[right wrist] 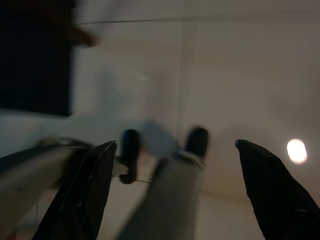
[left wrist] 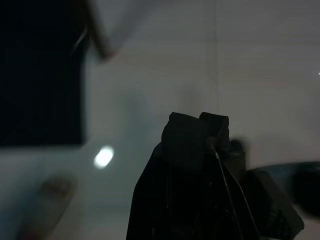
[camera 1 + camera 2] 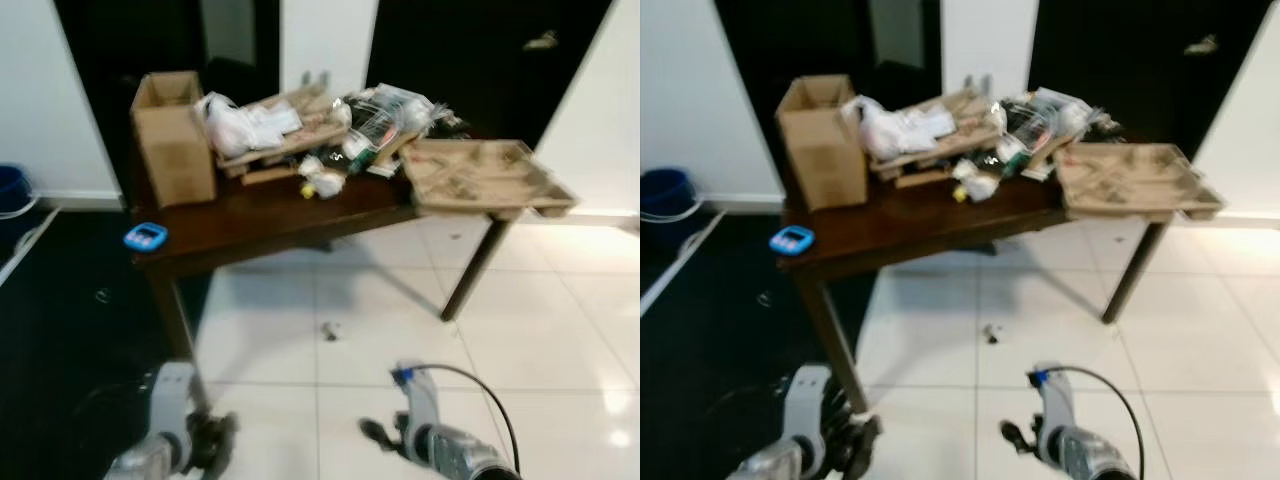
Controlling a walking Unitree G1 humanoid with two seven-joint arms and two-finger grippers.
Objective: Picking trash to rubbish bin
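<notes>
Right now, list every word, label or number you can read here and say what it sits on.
None can be read.
Cardboard box: its side markings are blurred.
Blue device on the table: its display is too small.
Packaging in the trash pile: print is blurred.

A dark wooden table (image 3: 262,222) bears heaped trash (image 3: 340,130) (blurred) beside a cardboard box (image 3: 172,137).

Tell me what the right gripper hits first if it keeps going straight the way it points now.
Probably the tiled floor: the right gripper, fingers spread, points down at bare tiles. Depth is blurry, so the robot's own parts below might come first.
</notes>
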